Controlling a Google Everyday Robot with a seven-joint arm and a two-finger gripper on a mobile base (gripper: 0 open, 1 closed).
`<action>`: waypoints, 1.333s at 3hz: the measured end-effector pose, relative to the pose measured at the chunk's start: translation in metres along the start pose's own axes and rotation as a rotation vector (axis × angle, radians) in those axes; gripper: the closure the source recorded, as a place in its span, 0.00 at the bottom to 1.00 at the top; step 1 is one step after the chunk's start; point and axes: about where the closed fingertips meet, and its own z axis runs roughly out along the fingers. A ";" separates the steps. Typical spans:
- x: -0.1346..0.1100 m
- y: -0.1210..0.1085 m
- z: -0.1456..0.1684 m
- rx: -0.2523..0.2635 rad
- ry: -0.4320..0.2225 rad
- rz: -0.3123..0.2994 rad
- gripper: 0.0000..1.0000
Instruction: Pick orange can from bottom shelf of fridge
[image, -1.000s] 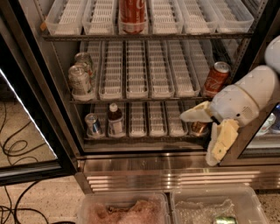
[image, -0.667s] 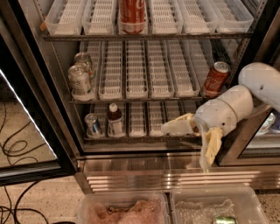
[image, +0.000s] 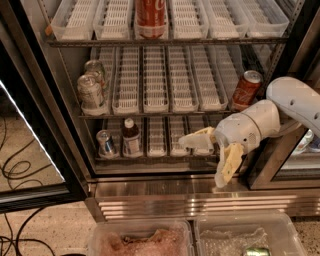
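Observation:
The fridge stands open, with white slotted trays on its racks. The bottom shelf holds a blue-and-silver can and a dark bottle at its left. My gripper hangs in front of the right end of the bottom shelf. It is open, with one cream finger pointing left and the other pointing down. The white wrist covers the right lanes of the shelf. The orange can is hidden there; I cannot see it.
A red can stands on the middle rack at the right, just above my wrist. Two silver cans stand at its left end. A red cola can is on the top rack. Two plastic bins sit below the steel base panel.
My gripper and wrist have moved left and a little down across the front of the bottom shelf. The brownish can glimpsed behind the fingers earlier is now covered.

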 end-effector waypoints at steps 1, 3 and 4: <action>0.014 -0.009 0.004 0.038 -0.034 0.062 0.00; 0.060 -0.026 0.034 0.017 -0.146 0.240 0.00; 0.060 -0.026 0.034 0.017 -0.146 0.240 0.00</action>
